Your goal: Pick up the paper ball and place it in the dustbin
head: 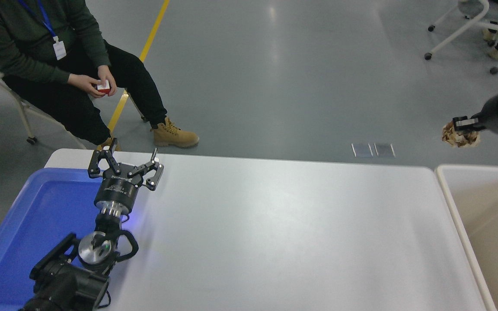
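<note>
My right gripper (460,128) comes in from the right edge and is shut on the tan-brown paper ball (461,137). It holds the ball high in the air, above and just beyond the far left corner of the cream-beige dustbin (451,195), which stands at the table's right end. The ball hangs below the fingers (461,124), clear of the bin's rim. My left gripper (126,163) is open and empty, parked over the right edge of the blue tray.
A shallow blue tray (28,216) lies at the table's left end under my left arm. A person sits beyond the far left corner, holding a small red and white object (103,87). A wheeled chair frame (465,30) stands at top right.
</note>
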You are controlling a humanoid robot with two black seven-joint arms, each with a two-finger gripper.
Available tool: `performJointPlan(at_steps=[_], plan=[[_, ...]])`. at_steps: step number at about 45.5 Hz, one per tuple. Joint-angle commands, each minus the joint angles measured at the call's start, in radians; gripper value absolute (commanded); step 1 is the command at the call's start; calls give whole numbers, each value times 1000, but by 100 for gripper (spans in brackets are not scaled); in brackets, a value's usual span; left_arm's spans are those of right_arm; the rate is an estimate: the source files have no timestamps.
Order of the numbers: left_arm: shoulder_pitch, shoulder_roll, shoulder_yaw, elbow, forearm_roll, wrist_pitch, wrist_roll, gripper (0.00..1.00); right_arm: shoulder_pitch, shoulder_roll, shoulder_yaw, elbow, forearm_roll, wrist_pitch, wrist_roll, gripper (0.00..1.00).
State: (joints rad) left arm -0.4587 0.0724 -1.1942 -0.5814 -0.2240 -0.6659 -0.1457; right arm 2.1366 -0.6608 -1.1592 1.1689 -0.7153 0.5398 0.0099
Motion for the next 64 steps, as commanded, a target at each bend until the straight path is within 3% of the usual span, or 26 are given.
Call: performJointPlan(at_steps=[1, 7, 27, 31, 39, 52, 58, 64], plan=[[0, 0, 1, 0, 0, 0, 0, 99, 318, -45, -37, 160, -27, 206, -7, 0], [0, 0, 1, 0, 0, 0, 0, 99, 394, -74, -37, 161, -16, 246, -8, 0], [0, 0, 1, 0, 0, 0, 0, 99, 408, -390, -16, 25, -16, 246, -22, 0], [0, 0, 1, 0, 0, 0, 0, 99, 300, -505, 51, -98, -15, 246, -28, 0], [0, 0, 1, 0, 0, 0, 0, 99, -71, -559, 277, -300, 66, 126, -27, 0], [0, 0, 1, 0, 0, 0, 0, 99, -637, -482, 522, -478, 450, -260, -25, 0], [0, 0, 1, 0, 0, 0, 0, 99, -887, -372, 677, -609, 579, -403, -25, 0], [0, 0, 1, 0, 0, 0, 0, 99, -1121, -238, 844, -799, 652, -451, -25, 0]])
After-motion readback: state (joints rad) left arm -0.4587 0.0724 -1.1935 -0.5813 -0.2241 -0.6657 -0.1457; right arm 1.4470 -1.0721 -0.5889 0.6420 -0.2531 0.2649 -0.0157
